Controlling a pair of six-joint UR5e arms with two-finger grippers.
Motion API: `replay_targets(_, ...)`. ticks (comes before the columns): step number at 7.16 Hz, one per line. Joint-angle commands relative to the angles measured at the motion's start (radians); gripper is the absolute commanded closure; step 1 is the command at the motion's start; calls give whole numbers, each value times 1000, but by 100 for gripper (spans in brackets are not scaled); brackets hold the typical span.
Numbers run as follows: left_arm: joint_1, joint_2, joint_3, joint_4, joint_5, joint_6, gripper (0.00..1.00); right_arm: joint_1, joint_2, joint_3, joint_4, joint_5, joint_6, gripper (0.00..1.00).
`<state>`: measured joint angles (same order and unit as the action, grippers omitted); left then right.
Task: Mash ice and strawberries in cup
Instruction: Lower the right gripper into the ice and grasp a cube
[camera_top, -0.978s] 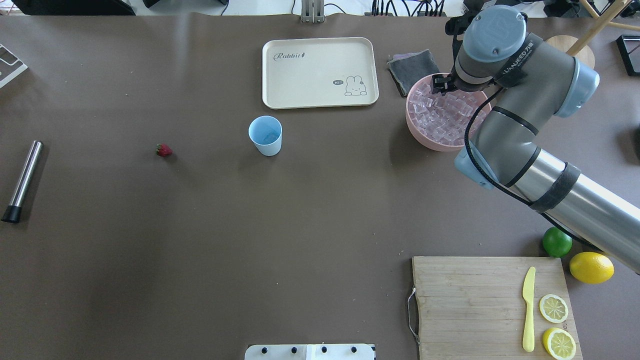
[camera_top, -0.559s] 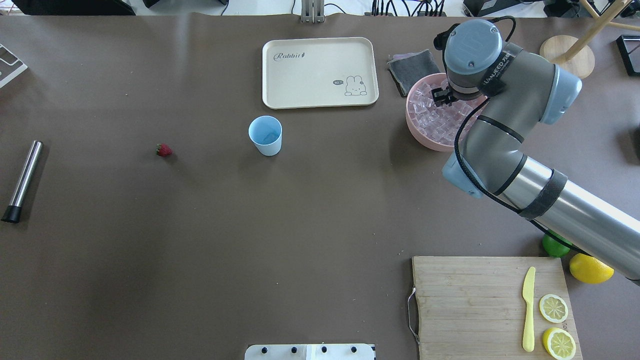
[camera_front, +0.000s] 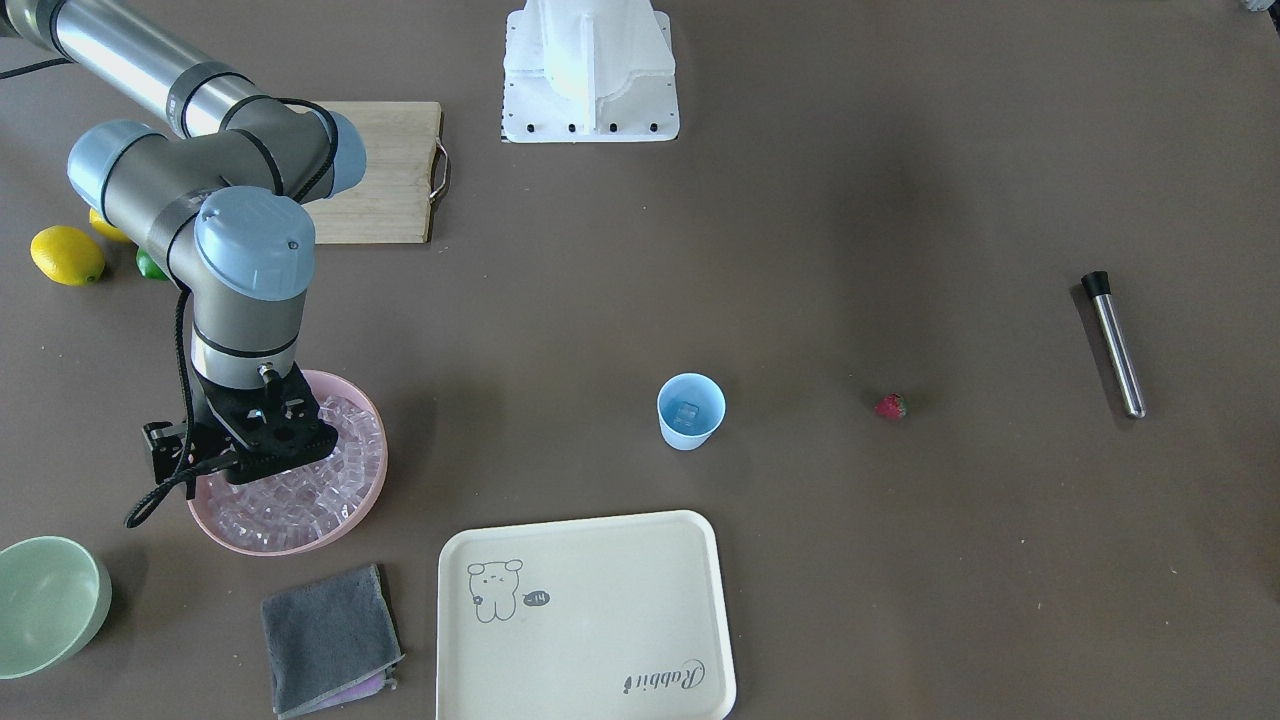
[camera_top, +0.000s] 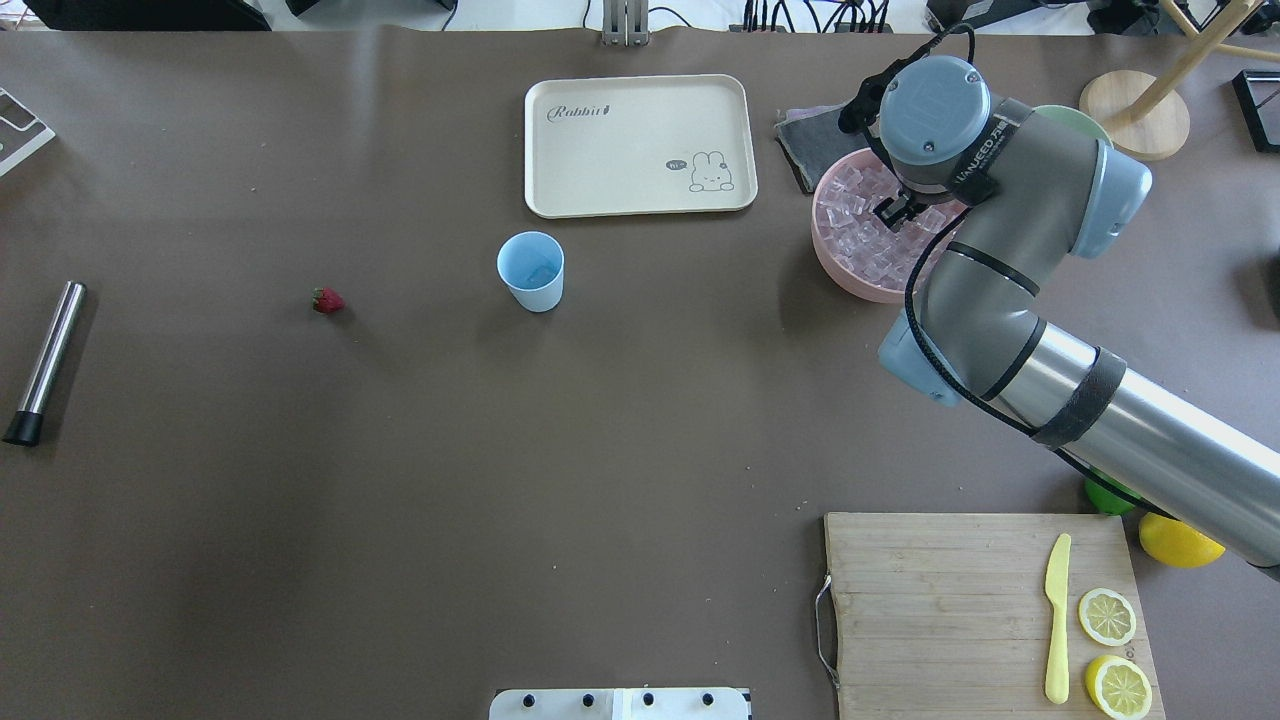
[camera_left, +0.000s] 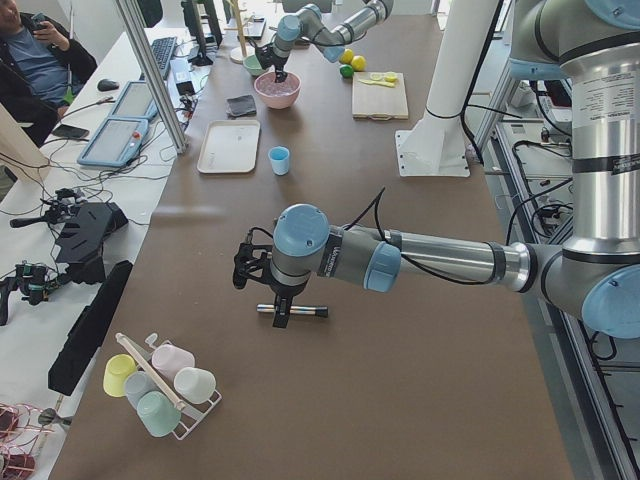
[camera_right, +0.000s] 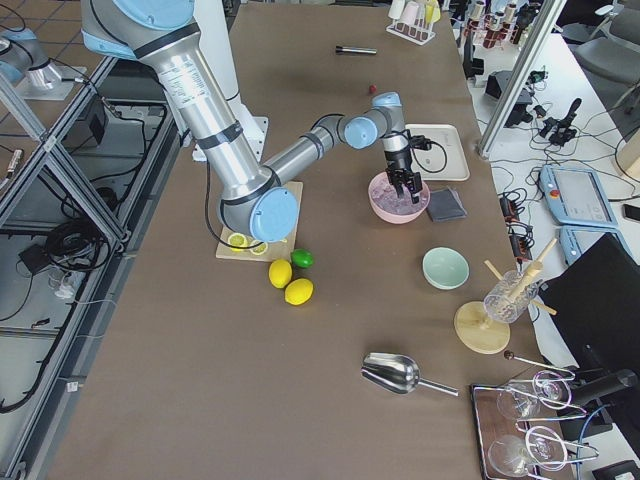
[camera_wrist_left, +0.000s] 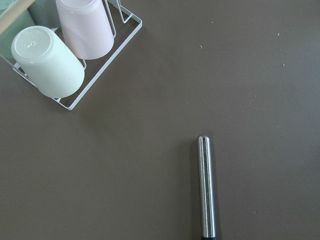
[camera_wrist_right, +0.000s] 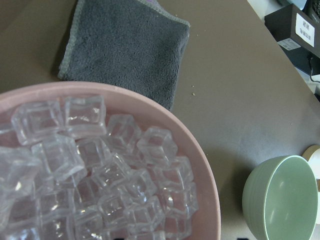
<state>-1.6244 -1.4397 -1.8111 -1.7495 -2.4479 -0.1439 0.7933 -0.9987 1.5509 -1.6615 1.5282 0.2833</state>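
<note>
The light-blue cup (camera_top: 531, 270) stands upright mid-table, and the front view (camera_front: 690, 410) shows one clear cube inside it. The red strawberry (camera_top: 327, 300) lies on the table to the cup's left. Several ice cubes (camera_top: 858, 238) fill a pink bowl (camera_top: 822, 255). My right gripper (camera_top: 895, 211) hangs open just above the ice (camera_wrist_right: 100, 175), holding nothing. My left gripper (camera_left: 280, 315) shows only in the exterior left view, above a steel muddler (camera_wrist_left: 206, 185); I cannot tell whether it is open or shut.
A cream tray (camera_top: 640, 145) lies beyond the cup. A grey cloth (camera_top: 815, 135) and a pale-green bowl (camera_wrist_right: 280, 200) lie beside the pink bowl. A cutting board (camera_top: 950, 610) with a knife and lemon slices is near right. A cup rack (camera_wrist_left: 60, 50) stands near the muddler.
My right arm has shifted only a little, its gripper staying over the ice in the pink bowl. The cup and the strawberry have not moved.
</note>
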Motion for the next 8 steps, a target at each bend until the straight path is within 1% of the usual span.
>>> replay_targets(1,0,4,1,-1,1,1,2,-25,-3,-34,-6,-58,-36,30)
replay_targets(3,-2,7,-1,-1,1,3,2,-42,3,-41,-9,-72,-35,30)
replay_targets(4,-2,7,1,-1,0,3,2,-45,5,-41,-9,-72,-33,33)
replay_targets(5,-2,7,1,-1,1,3,2,-46,3,-46,-9,-72,-29,41)
replay_targets(6,-2,7,-1,-1,0,3,2,-46,6,-61,-9,-71,-24,55)
replay_targets(8,-2,7,-1,-1,1,3,2,-46,9,-65,-6,-72,-19,58)
